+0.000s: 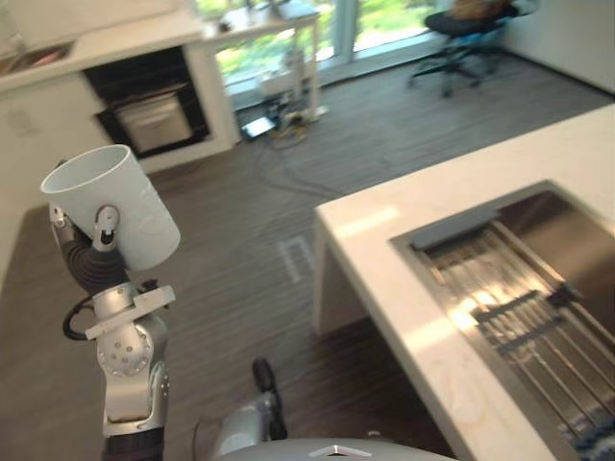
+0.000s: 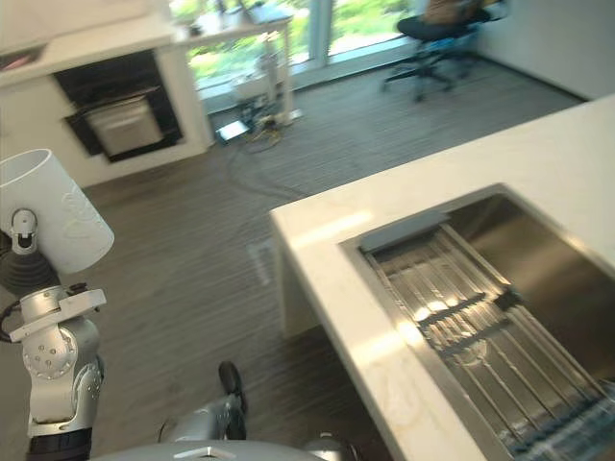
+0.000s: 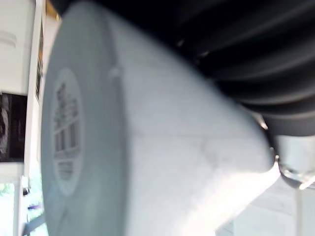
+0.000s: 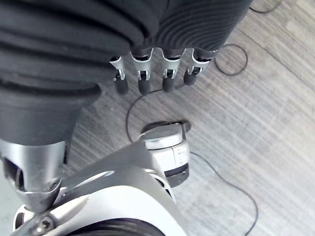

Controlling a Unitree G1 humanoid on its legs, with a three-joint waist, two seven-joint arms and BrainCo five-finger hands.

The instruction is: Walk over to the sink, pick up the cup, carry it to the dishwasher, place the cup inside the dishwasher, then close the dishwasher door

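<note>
Cup [image 1: 120, 202]: being gripped mid-wall, tilted, by left hand [image 1: 94, 259].
Handling: probably light, stiff, smooth; breakable if ceramic.
Right hand [image 4: 143, 78]: being held idle, fingers loose.

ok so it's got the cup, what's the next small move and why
Probably a step forward and left toward the dishwasher, with the cup held steady. The cup is raised in the left hand, clear of the sink. The dishwasher, which looks open, stands across the floor, seemingly too far to reach from here. The right hand hangs open.
</note>
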